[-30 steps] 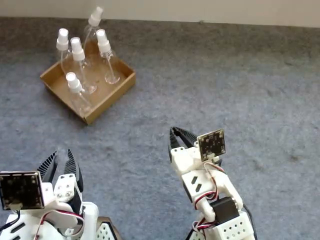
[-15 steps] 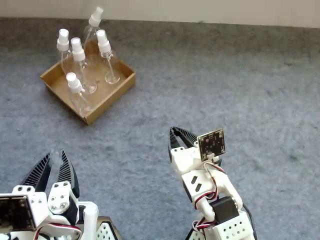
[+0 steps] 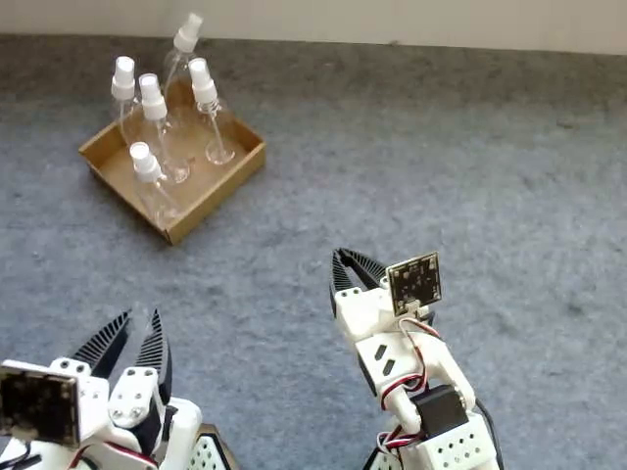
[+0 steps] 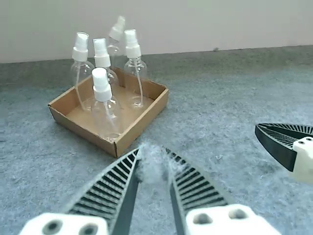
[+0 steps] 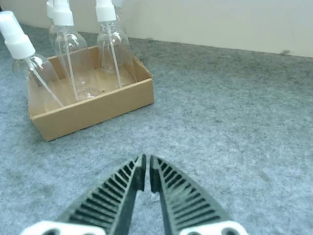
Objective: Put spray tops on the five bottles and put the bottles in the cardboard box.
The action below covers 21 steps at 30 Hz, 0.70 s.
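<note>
My left end effector [image 3: 140, 318] hangs well above the near left corner of the table [image 3: 441, 147]. Its two fingers stand a narrow gap apart, with a small clear, whitish thing showing between their tips. It holds this thing and touches nothing else.

Beyond it, at the far left of the table, sits the one cardboard box [image 3: 216, 191], well apart from both arms. I count five bottles [image 3: 147, 181], all clear, and five white spray tops [image 3: 123, 76], one seated on each bottle. Four bottles stand upright inside the box: one near the front wall and three in a loose row behind it. The fifth is at the far corner and leans away from the others; I can't tell whether its base is inside the box.

Further right, near the middle of the table's near side, my right end effector [image 3: 340, 258] points toward the box. Its fingers are drawn together until the tips almost meet, with just a hairline between them in the right wrist view. It grips nothing and hangs above bare table.
</note>
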### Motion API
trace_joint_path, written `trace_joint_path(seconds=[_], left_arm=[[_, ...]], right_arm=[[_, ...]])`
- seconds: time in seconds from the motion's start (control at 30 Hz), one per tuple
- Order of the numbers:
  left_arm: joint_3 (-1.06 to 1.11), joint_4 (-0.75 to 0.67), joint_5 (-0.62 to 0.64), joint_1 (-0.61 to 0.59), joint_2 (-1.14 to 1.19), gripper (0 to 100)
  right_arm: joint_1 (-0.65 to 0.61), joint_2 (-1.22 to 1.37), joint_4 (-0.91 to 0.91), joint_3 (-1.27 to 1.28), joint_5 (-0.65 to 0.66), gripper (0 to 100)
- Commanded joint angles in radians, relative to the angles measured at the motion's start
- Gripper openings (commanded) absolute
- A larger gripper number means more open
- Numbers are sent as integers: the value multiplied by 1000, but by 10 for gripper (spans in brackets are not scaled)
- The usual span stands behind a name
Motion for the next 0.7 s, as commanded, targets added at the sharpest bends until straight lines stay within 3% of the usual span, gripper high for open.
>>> trace_joint_path(seconds=[0.0,0.23,0.67], left_arm=[[10,6,-5,5,-2,5],[13,12,-9,-36,-142,5],[61,14,-9,-163,-113,5]], right_arm=[[12,-7,2,136,9,21],[12,-7,2,136,9,21],[12,-7,2,136,9,21]])
